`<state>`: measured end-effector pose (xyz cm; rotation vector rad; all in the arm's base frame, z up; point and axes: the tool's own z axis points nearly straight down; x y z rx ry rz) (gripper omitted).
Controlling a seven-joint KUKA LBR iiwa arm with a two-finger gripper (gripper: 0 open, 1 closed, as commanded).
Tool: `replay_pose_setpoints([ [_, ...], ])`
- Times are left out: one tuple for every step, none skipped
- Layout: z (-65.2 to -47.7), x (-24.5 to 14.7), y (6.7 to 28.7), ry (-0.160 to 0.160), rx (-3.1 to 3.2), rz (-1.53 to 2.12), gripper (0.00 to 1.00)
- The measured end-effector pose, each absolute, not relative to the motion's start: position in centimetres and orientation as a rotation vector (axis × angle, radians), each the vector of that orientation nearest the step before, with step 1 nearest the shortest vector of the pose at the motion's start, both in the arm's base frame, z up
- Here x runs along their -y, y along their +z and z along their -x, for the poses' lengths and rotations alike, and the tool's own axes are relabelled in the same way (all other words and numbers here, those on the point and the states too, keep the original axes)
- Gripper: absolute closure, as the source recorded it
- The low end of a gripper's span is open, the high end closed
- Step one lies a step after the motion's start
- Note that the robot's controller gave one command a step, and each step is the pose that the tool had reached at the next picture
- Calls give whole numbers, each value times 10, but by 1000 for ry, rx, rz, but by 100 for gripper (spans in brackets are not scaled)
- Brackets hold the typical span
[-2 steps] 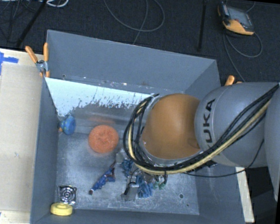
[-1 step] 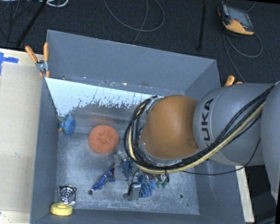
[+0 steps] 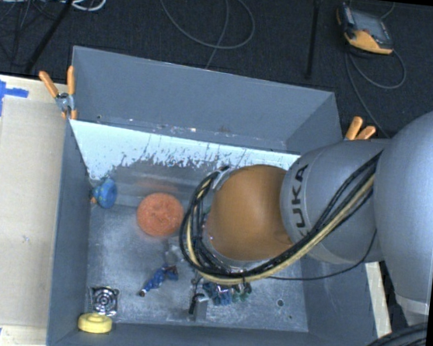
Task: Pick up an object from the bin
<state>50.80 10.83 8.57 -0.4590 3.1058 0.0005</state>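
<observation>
Closest to the lens is the robot's fat grey metal arm (image 3: 400, 206), smooth and glossy, coming in from the right with a shiny orange dome cover (image 3: 247, 211) and a loop of black and yellow cables (image 3: 192, 240) at the wrist. Below that the end effector (image 3: 200, 302) sits low over the front-middle of the grey metal bin (image 3: 66, 252); honestly can't tell if it's open or closed. Nearest to it, just to its left, is a small blue plastic piece (image 3: 158, 277), long and thin, lying slanted from lower left to upper right. Further back there's a fuzzy orange round ball (image 3: 159, 214) and a little blue knob-shaped thing (image 3: 106, 192), and in the front-left corner a ridged metal disc (image 3: 104, 299) beside a yellow plastic ring (image 3: 95, 322). Bin floor is speckled and its back wall scratched. Dark floor (image 3: 219, 20) with loose cables behind it.
</observation>
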Motion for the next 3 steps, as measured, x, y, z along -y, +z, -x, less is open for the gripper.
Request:
replay_pose_setpoints([
  [-510,-105,72,4,-3105,411,100],
  [-510,-104,72,4,-3106,409,100],
  [-506,-124,273,-1,-3118,402,100],
])
